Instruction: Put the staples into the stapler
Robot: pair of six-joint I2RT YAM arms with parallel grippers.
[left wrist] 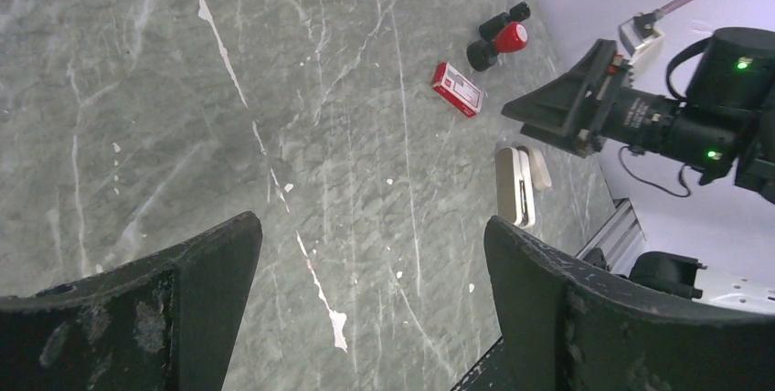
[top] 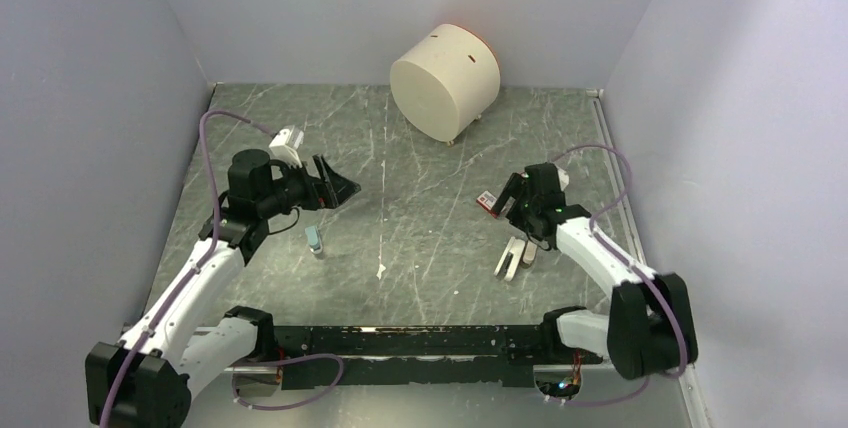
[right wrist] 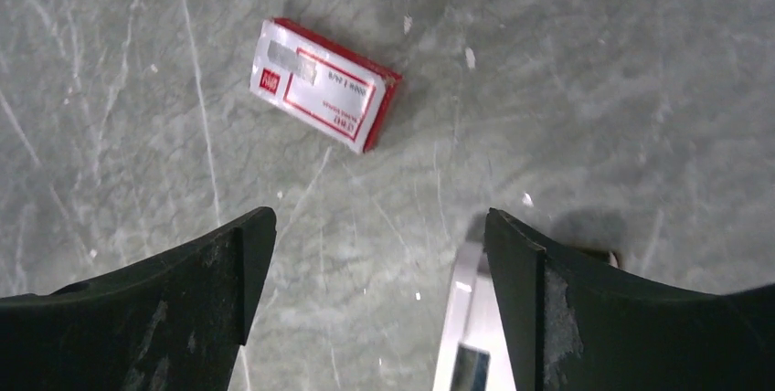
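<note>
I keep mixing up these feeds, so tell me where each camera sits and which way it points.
Top external: fixed above and behind the bases, looking down over the table; both arms show, with the left gripper and right gripper open.
Left wrist: on the left arm, facing across the table toward the right arm; its own fingers frame the bottom.
Right wrist: on the right arm, facing down at the red-and-white box; its own fingers frame the bottom.
Shared: all three show that box and the white stapler.
</note>
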